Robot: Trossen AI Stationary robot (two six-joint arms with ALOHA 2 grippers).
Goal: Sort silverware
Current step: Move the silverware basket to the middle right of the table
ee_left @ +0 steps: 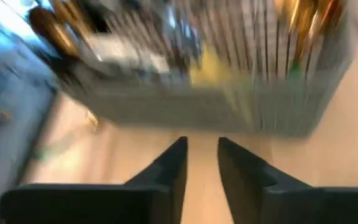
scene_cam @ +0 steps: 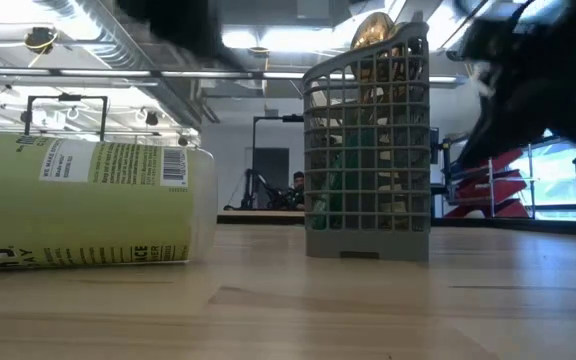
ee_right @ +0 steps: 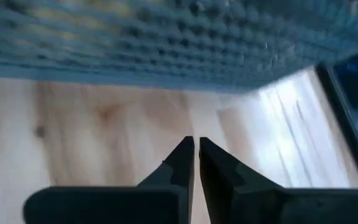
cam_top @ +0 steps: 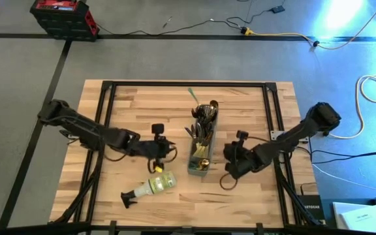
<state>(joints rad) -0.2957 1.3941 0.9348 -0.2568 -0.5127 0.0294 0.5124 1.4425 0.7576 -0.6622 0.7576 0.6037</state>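
Light butcher-block wooden table (cam_top: pixel 142 111) on a black frame, grey floor around it, cables and a red-and-black toolbox (cam_top: pixel 62 16) well beyond the far edge.

Left gripper (ee_left: pixel 202 155): two dark fingers with a narrow gap between them, nothing in it. It sits well above the bare wood, nose pointed at the long side of the grey mesh caddy (cam_top: pixel 202 147), close but not touching. From above, the left gripper (cam_top: pixel 165 149) is just to the caddy's left, arm reaching in from the table's left edge.

Right gripper (ee_right: pixel 195 152): fingertips pressed together, empty, held low over the wood near the caddy's mesh wall. From above, the right gripper (cam_top: pixel 232 160) is just to the right of the caddy's near end, not touching it.

Silverware (cam_top: pixel 203 124): gold and dark bronze pieces, some with green handles, all bunched in the caddy. They stand roughly on end, long axes near vertical, heads sticking up past the rim; one green handle leans out toward the far edge. In the low view, a gold spoon bowl (scene_cam: pixel 371 30) tops the bundle. Which compartment holds which piece I can't tell.

A clear spray bottle with yellow-green label and black nozzle (cam_top: pixel 150 187) lies on its side near the front edge, nozzle pointing left, left of the caddy and apart from it.
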